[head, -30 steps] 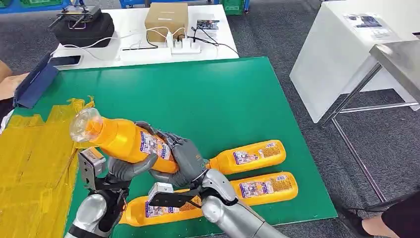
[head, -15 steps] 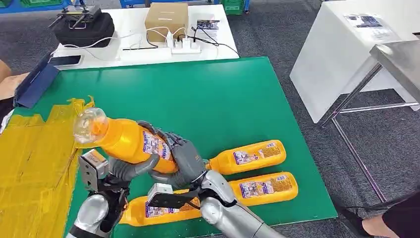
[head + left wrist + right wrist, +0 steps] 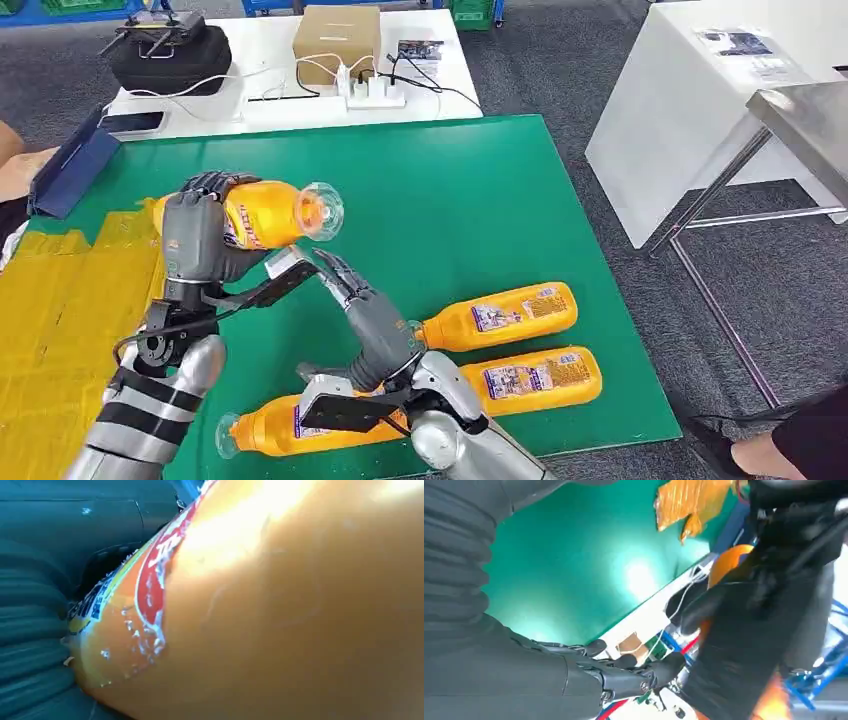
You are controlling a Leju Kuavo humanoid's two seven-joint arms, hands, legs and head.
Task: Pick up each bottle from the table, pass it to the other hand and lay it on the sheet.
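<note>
We have the left hand [image 3: 195,240] wrapped around an orange bottle [image 3: 262,213], held above the green tabletop [image 3: 450,200], cap toward the right hand [image 3: 362,312]. Right hand holds nothing, fingers spread, just below the bottle's cap.

Close in: grey ribbed cover and dark fingers [image 3: 624,677] of the right robot hand [image 3: 574,675], spread apart and holding nothing. Beyond them, the green bench [image 3: 574,555] with a bright glare spot. Crumpled yellow sheet [image 3: 689,502] lying at its far part. Blurred and dark across the other side, the left robot hand [image 3: 764,605] wrapped around an orange bottle [image 3: 729,560], little of the bottle showing. Past the green edge, a white table [image 3: 644,622] with cables and a brown box [image 3: 631,642]
</note>
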